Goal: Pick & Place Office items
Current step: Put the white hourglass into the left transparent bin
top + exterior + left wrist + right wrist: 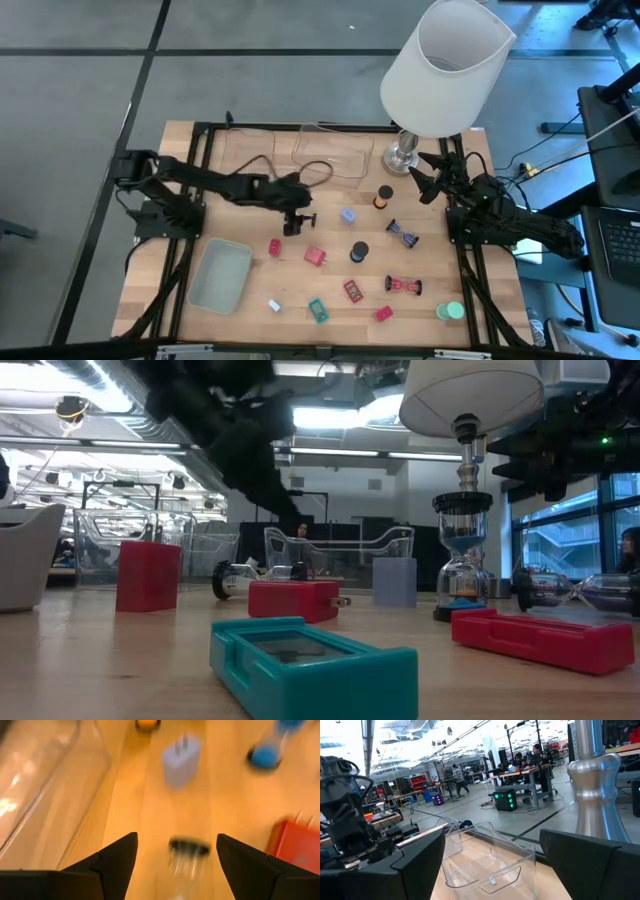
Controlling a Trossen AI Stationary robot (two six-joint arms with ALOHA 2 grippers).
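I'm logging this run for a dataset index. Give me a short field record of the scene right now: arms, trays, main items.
left gripper: open, over the table's middle, above a small hourglass-like piece
right gripper: open, raised near the lamp base, holding nothing
clear tray: far side of the table
pale green tray: near left, nothing visible in it
loose items: red block, teal block, pale blue plug

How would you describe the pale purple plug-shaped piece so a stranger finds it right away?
Start at the big white lamp at the table's back edge. Ahead of it, mid-table, lies the pale purple plug-shaped piece, near the black-topped round piece with orange beneath. It is the only lavender item.
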